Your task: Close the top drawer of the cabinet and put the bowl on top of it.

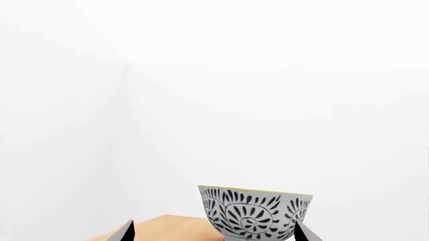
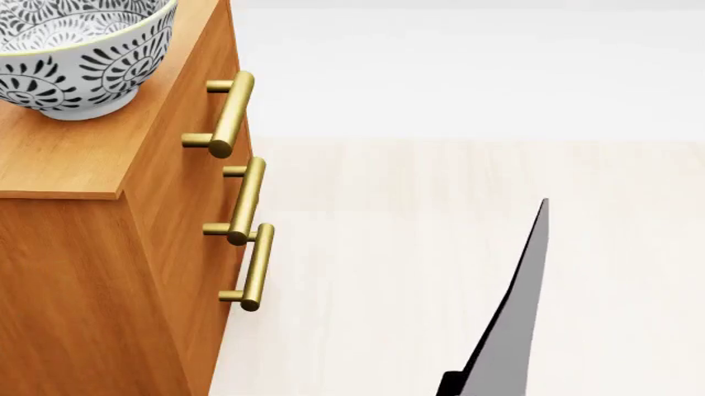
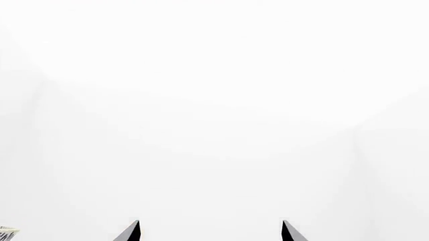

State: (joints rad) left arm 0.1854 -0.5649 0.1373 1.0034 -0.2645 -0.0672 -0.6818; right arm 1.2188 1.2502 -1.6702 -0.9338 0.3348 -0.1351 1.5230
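The bowl (image 2: pixel 78 49), white with a dark leaf pattern, stands upright on the cabinet's flat top (image 2: pixel 66 157) at the head view's upper left. The top drawer (image 2: pixel 218 49) sits flush with the two below it, and its brass handle (image 2: pixel 226 111) lines up with theirs. In the left wrist view the bowl (image 1: pixel 258 211) rests on the wooden top (image 1: pixel 168 228), just beyond my left gripper (image 1: pixel 216 232). That gripper is open, and one fingertip (image 1: pixel 305 232) overlaps the bowl's edge. My right gripper (image 3: pixel 210 232) is open with nothing in it, facing a white wall.
Two lower drawer handles (image 2: pixel 244 210) (image 2: pixel 256 268) stick out from the cabinet front. Pale floor (image 2: pixel 441 247) spreads to the cabinet's right. A thin dark grey slanted part (image 2: pixel 507 330) rises from the lower right of the head view. A sliver of the bowl (image 3: pixel 7 232) shows in the right wrist view.
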